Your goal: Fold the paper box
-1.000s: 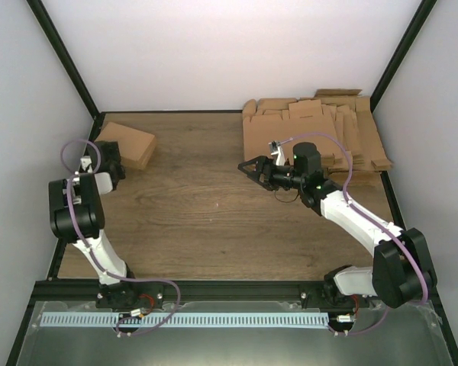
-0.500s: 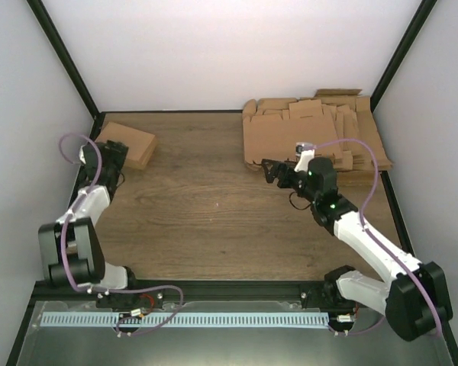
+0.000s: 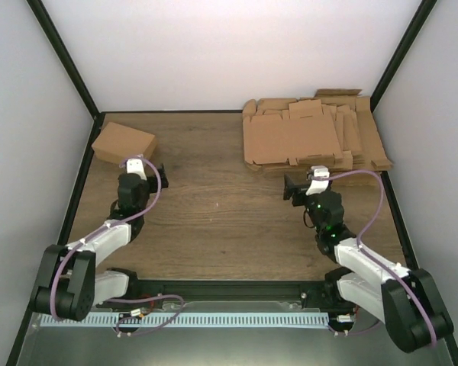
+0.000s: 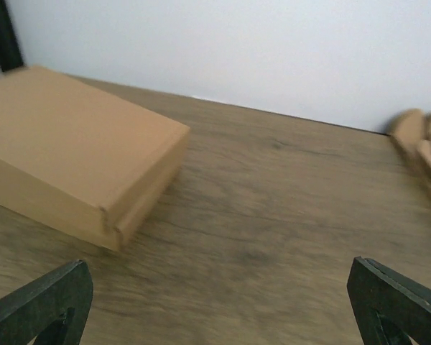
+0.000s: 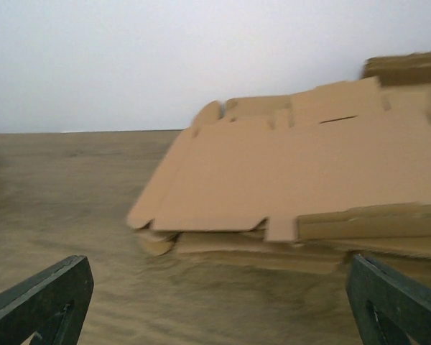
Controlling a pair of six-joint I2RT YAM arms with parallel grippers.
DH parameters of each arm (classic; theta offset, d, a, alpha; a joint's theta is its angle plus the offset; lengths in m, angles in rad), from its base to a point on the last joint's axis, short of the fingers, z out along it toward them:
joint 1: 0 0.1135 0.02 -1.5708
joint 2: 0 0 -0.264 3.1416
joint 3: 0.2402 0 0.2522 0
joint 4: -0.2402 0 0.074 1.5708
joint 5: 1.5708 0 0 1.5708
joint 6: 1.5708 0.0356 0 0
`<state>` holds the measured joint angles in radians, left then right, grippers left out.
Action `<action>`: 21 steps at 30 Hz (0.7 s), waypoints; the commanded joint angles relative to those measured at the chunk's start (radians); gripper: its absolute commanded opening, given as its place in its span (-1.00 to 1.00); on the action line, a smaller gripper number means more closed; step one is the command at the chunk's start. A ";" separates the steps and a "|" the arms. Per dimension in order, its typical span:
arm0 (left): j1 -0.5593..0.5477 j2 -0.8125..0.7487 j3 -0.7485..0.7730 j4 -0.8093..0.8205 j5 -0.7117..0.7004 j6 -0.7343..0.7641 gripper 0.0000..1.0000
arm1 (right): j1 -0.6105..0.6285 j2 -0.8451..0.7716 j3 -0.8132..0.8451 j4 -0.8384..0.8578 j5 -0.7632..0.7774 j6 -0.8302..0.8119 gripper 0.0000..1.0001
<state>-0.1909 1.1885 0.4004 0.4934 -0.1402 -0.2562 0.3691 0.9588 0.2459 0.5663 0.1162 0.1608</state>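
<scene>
The paper box [image 3: 124, 143] lies closed in the far left corner of the table [image 3: 214, 221], tight against the black frame [image 3: 82, 164], so any push from its right would likely jam it into that rail or spring a flap. Just right of the box and nearer the bases, the left gripper [image 4: 217, 302] hovers well above the table, jaws spread wide and empty; light cardboard may skid instead of being caught. Well to the right of the box, the right gripper [image 5: 215, 302] is equally wide and empty, facing the pile of flat sheets [image 3: 313, 137], whose overhanging edges could snag a finger. Right of the box, up to that pile, bare wood gives free room.
</scene>
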 commanded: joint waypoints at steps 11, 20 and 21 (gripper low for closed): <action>0.101 0.205 0.005 0.470 -0.142 0.289 1.00 | -0.313 0.404 -0.029 0.573 -0.092 -0.137 1.00; 0.154 0.177 -0.030 0.487 -0.106 0.280 1.00 | -0.369 0.567 -0.004 0.652 -0.186 -0.119 1.00; 0.153 0.175 -0.031 0.484 -0.100 0.280 1.00 | -0.362 0.576 -0.004 0.672 -0.171 -0.123 1.00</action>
<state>-0.0414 1.3846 0.3931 0.9157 -0.2741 0.0025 0.0032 1.5379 0.2195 1.1511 -0.0471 0.0528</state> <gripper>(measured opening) 0.999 0.997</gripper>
